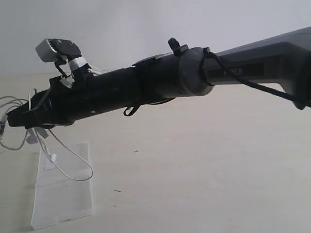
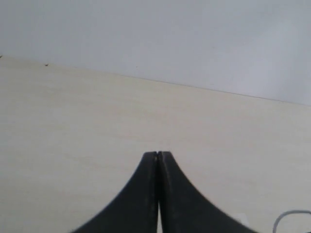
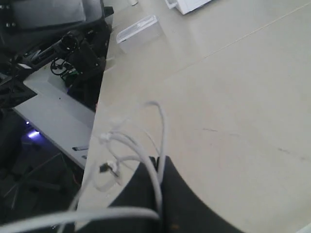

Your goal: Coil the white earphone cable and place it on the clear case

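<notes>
While the right gripper [image 3: 159, 162] is clenched on the white earphone cable [image 3: 107, 212], with a strand pinched between its shut jaws, the job looks to be in the carry-and-place step. The coiling seems roughly done but is loose.

Exterior view:
- The right arm reaches across to approx 9 o'clock, w/ several white loops bunched round the gripper.
- One long loop hangs down toward 5 o'clock from the gripper, crossing the upper panel of the clear case [image 1: 63, 199].
- The case lies flat on the surface [image 1: 204, 170] at approx 7 o'clock.
- Loop and case overlap in the pic. I can't tell if they touch.

The left gripper [image 2: 158, 154] is clenched too, w/ nothing between its jaws, over bare surface.

Next move, as I judge it:
- Shift the bundle so it sits over the middle of the case, not its top edge.
- Lower till the loops rest on the plastic, then let go.
- The wire is thin and springy, so the coil may sprawl off the case on release. The left gripper could steady it.

Hard to make out:
- The right fingertips are lost in dark in the exterior view.
- The earbuds and plug aren't clearly identifiable, only small white blobs near the case top.
- The left loops are cut off by the frame edge.
- The left wrist view shows only a white curve at the corner, prob. cable, cropped.
- The case's near end is just above the frame bottom.
</notes>
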### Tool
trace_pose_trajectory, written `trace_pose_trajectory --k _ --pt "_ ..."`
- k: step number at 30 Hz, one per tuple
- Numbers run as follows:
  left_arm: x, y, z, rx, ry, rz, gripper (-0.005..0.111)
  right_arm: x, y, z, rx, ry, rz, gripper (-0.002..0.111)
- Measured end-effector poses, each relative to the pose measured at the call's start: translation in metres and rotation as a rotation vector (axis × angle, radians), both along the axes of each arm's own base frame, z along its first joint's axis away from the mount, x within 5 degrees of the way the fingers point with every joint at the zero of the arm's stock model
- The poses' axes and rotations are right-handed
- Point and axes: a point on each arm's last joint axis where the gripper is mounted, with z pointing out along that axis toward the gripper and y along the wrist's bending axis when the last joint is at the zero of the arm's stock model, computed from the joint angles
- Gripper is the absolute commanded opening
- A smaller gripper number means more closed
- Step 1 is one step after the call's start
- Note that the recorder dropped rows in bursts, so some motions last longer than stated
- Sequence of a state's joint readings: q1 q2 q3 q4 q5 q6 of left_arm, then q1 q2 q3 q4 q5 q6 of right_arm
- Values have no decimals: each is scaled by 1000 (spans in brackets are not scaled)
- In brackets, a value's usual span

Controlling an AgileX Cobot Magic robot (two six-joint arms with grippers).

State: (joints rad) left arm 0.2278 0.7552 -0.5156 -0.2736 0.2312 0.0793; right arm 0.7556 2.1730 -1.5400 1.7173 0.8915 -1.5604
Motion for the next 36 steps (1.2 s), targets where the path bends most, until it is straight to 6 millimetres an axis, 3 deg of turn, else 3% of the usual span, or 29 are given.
trace_pose_trajectory --k 8,14,23,28,33,36 --pt "0 0 -1 -2 6 -2 0 1 -3 -11 -47 49 -57 0" --pt "0 0 -1 -4 13 -4 0 -1 -8 -23 -262 120 -48 0" --pt "-1 -1 -2 -8 28 -8 0 -8 3 15 -754 -126 -9 0" --pt "-1 -1 -2 -14 27 -7 0 -16 9 36 -921 -225 55 0" --pt "-1 -2 -4 -19 44 -12 0 -15 12 39 -998 -252 44 0" --pt "-2 -2 -6 -21 55 -14 0 -12 14 28 -1048 -239 16 0"
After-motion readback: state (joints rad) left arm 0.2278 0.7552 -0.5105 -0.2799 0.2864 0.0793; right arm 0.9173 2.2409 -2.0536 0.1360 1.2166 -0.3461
